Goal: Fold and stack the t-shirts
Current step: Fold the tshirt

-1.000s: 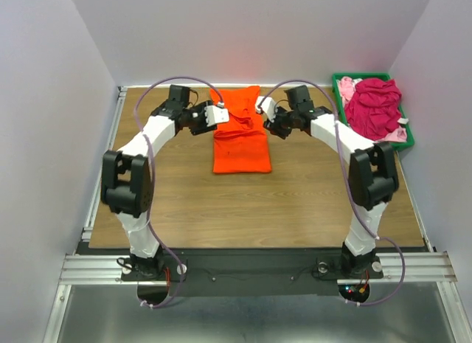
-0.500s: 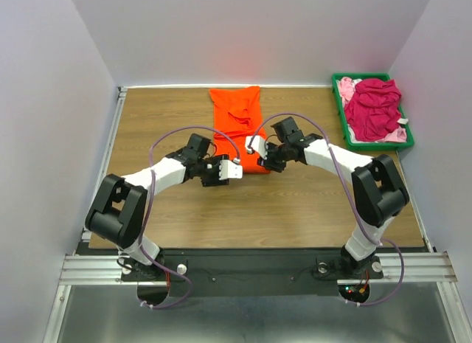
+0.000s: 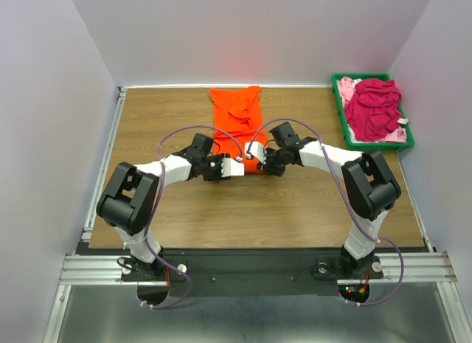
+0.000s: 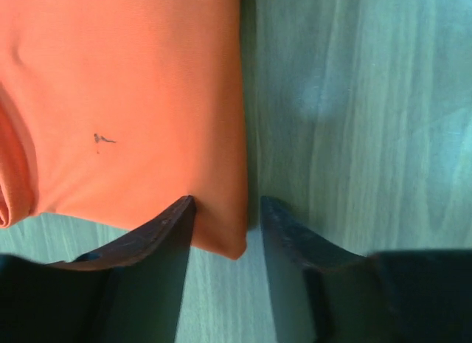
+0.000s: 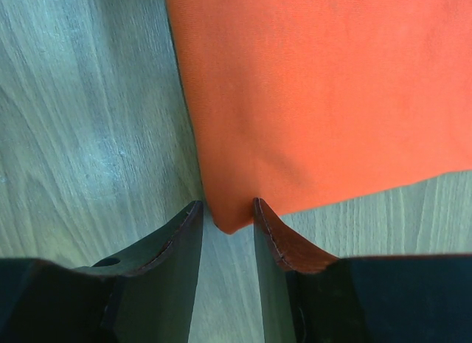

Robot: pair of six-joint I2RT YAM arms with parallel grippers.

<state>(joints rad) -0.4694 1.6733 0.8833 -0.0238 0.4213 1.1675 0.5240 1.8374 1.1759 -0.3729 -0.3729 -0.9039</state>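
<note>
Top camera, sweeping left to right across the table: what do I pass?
In order: left gripper → right gripper → green bin. The orange t-shirt spans both grippers, so it is left out.

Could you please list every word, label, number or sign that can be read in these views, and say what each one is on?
No text can be read in any view.
Dark mark on the orange t-shirt, left wrist view: a small squiggle, not legible as letters.
White tag beside the magenta t-shirt in the green bin: too small to read.
</note>
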